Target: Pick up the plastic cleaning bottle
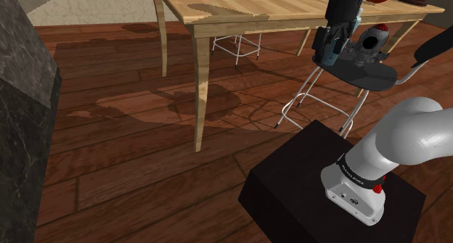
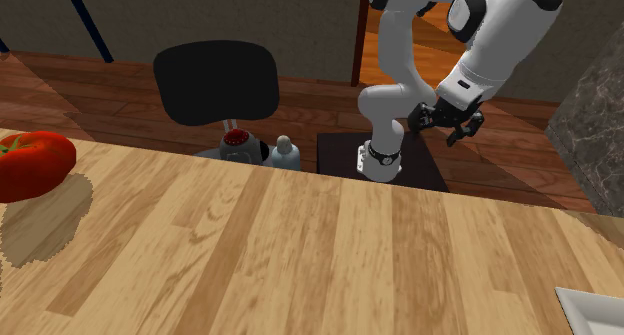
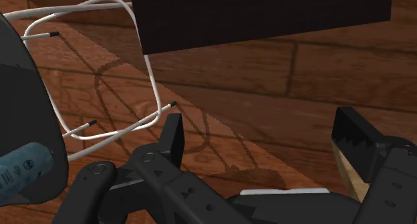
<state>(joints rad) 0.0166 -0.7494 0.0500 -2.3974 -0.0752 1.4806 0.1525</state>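
Though near the spread tool (image 3: 264, 132), bluish bottle (image 3: 23, 170) outside its grasp.

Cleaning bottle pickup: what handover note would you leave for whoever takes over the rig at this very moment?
Gripper: the black two-finger gripper is open and empty, low beside the chair.
Things: the blue-grey bottle with a pale cap appears to sit on the black chair seat, next to a grey red-capped container. The bottle is off to one side of the gripper, not inside it.
Done: nothing grasped yet.
Left: line the gripper up on the bottle, close on it, lift.
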